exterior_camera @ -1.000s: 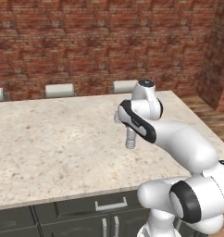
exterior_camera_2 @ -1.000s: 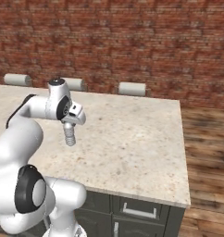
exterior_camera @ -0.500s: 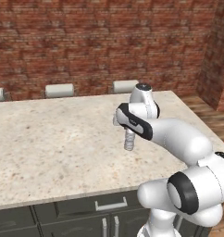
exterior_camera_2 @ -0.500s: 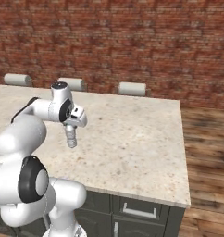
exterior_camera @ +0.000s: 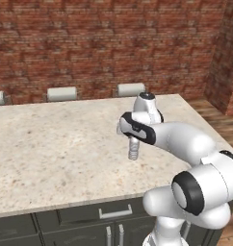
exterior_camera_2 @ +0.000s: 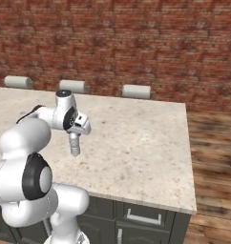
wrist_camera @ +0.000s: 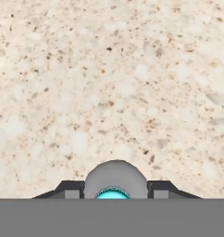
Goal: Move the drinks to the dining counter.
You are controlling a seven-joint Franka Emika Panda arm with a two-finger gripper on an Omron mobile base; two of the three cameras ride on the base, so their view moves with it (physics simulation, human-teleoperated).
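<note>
Jaws: clenched on the grey bottle with teal cap [wrist_camera: 115, 184]; in the hand view the two dark tips sit tight against either side of its rounded grey body, with a spot of teal showing between them.
Jaws' pose: the jaws [exterior_camera: 133, 144] point straight down from the white arm's wrist.
Held bottle: it hangs upright below the jaws [exterior_camera_2: 75, 143], seen as a small greyish cylinder [exterior_camera: 133, 150] in the left base view and likewise [exterior_camera_2: 75, 147] in the right base view.
Bottle against tabletop: whether its lower end rests on the stone or hangs above it, I cannot tell.
Tabletop: the large beige speckled stone top of the free-standing island [exterior_camera: 51, 144] lies directly beneath the jaws and spreads bare stone on all sides of them [exterior_camera_2: 136, 138]; [wrist_camera: 109, 83].
Beyond the jaws: pale chair backs [exterior_camera: 61, 93] line the tabletop's far edge, before a red brick wall [exterior_camera: 104, 43].
Below the near edge: dark cabinet fronts with metal handles [exterior_camera: 115, 212].
</note>
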